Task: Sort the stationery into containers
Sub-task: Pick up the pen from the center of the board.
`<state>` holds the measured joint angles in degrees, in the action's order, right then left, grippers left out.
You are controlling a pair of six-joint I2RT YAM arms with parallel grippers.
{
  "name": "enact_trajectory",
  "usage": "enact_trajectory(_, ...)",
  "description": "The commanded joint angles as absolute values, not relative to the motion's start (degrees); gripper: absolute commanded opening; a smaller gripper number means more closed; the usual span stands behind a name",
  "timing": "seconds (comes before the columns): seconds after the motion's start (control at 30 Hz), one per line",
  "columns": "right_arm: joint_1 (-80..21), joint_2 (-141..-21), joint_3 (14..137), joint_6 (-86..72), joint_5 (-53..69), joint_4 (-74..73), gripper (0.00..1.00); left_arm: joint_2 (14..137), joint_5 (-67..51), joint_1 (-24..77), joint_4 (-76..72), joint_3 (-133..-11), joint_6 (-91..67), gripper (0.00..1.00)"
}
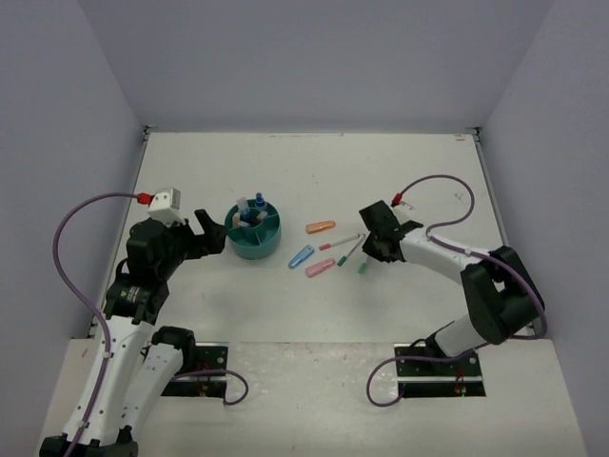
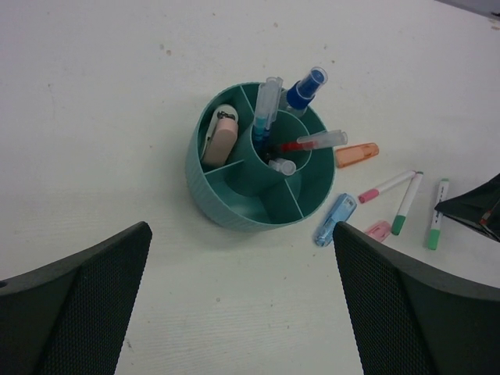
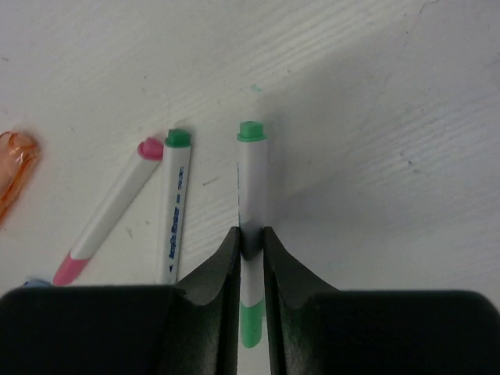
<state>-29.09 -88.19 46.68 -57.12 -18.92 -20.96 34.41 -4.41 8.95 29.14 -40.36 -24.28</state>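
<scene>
Where the green-capped pen (image 3: 251,172) lies: flat on the table (image 3: 375,117), pinched mid-barrel by the right gripper (image 3: 250,238), jaws narrowed onto it, apparently for lifting.
Left gripper (image 1: 213,233): held wide and empty beside the teal organizer (image 2: 234,207), seemingly kept clear.
Unsorted: an orange marker (image 1: 321,227) and other pens are left between them.

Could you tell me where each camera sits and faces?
Top external: above and behind the bases, looking down on the table; both arms show.
Left wrist: on the left gripper, facing the teal organizer; its open fingers show.
Right wrist: on the right gripper, looking down at the green-capped pen it grips.
Shared: top and left wrist both show organizer and pen.
</scene>
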Motion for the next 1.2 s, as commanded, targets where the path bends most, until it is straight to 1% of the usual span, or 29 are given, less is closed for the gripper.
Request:
enact_trajectory(0.0, -33.8, -81.7, 50.0, -55.8, -25.9, -26.1, 0.00, 33.2, -12.2, 8.5, 23.5, -40.9, -24.8, 1.00)
enact_trajectory(0.1, -40.3, -78.6, 49.6, -45.1, -25.0, -19.0, 0.00, 34.6, -21.5, 8.4, 17.0, -39.6, -29.4, 1.00)
enact_trajectory(0.17, -47.0, -78.0, 50.1, -39.0, -23.3, -13.3, 0.00, 35.8, -27.8, 8.4, 9.4, -36.5, -34.8, 1.00)
enact_trajectory(0.33, -61.8, -72.0, 46.8, -19.0, -18.0, 7.3, 0.00, 40.3, -41.0, 9.0, -10.0, -31.7, -45.2, 1.00)
enact_trajectory(0.37, -64.3, -70.5, 46.2, -17.9, -15.4, 10.5, 0.00, 40.7, -42.2, 9.6, -12.4, -31.1, -46.7, 1.00)
enact_trajectory(0.43, -66.5, -68.0, 44.8, -15.5, -8.5, 16.3, 0.00, 41.0, -43.0, 12.2, -15.5, -30.3, -48.2, 1.00)
enact_trajectory(0.5, -67.0, -66.7, 44.0, -14.7, -4.3, 19.6, 0.00, 41.2, -43.2, 15.6, -17.2, -29.9, -48.1, 0.99)
enact_trajectory(0.57, -66.9, -66.2, 44.6, -14.6, -3.2, 20.2, 0.00, 41.4, -43.5, 17.0, -17.5, -29.7, -47.7, 0.97)
enact_trajectory(0.7, -66.9, -66.1, 46.1, -14.3, -2.1, 19.2, 0.00, 40.8, -45.5, 18.7, -22.9, -27.0, -50.6, 0.93)
enact_trajectory(0.8, -67.0, -65.0, 45.9, -14.5, -1.9, 19.5, 0.00, 40.5, -46.7, 18.9, -27.1, -25.3, -53.0, 0.85)
enact_trajectory(0.87, -67.0, -64.3, 45.7, -14.4, -2.5, 19.5, 0.00, 40.7, -47.5, 19.1, -28.6, -24.8, -53.9, 0.75)
enact_trajectory(0.97, -67.0, -63.6, 46.0, -14.2, -2.4, 19.2, 0.00, 41.5, -47.6, 19.5, -30.1, -24.5, -54.5, 0.55)
enact_trajectory(1.0, -67.0, -63.5, 46.1, -14.0, -2.5, 19.2, 0.00, 41.5, -47.6, 19.7, -30.1, -24.5, -54.7, 0.51)
enact_trajectory(1.07, -67.0, -63.6, 46.3, -13.9, -2.8, 19.0, 0.00, 42.4, -48.1, 20.0, -31.3, -24.6, -55.1, 0.38)
enact_trajectory(1.1, -67.0, -63.7, 46.3, -13.8, -2.9, 18.9, 0.00, 42.6, -48.0, 20.0, -31.3, -24.8, -55.2, 0.28)
enact_trajectory(1.13, -67.0, -63.7, 46.4, -13.5, -3.0, 18.8, 0.00, 42.9, -47.9, 20.0, -31.3, -25.1, -55.1, 0.15)
enact_trajectory(1.17, -67.0, -63.8, 46.4, -13.5, -3.2, 18.7, 0.00, 43.1, -47.7, 20.0, -31.0, -25.4, -54.9, 0.11)
